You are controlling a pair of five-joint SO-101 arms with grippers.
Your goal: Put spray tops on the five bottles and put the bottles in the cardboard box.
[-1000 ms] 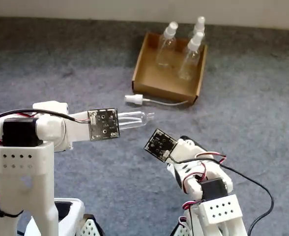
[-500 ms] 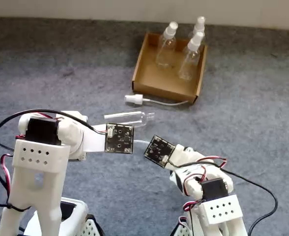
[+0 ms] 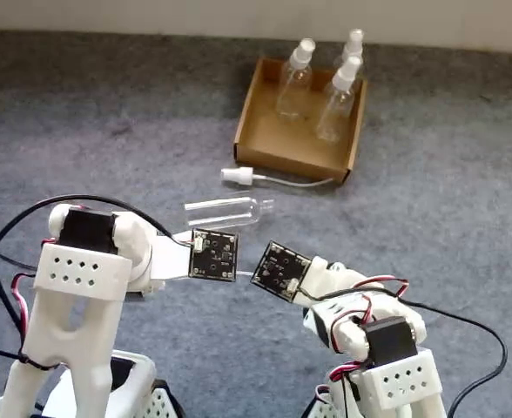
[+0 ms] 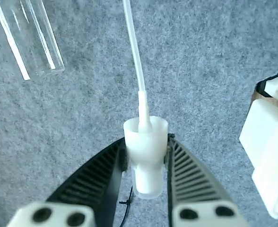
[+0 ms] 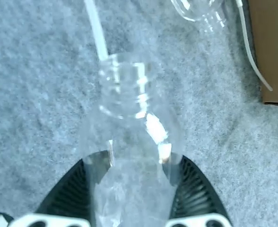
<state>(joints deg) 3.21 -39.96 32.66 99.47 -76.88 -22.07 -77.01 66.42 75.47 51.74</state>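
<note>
Left tool [image 4: 146,147], closed tight on a spray top [image 4: 145,142], had swung down from over the loose bottle [image 3: 225,211]; its tube [image 4: 133,47] now met the mouth of the held bottle [image 5: 125,94] clamped in the right tool [image 5: 132,163], so capping looked near.

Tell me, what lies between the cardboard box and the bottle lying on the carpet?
A loose spray top with its long thin tube, seen in the high view.

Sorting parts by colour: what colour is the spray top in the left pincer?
White spray top, clearest in the left wrist view.
</note>
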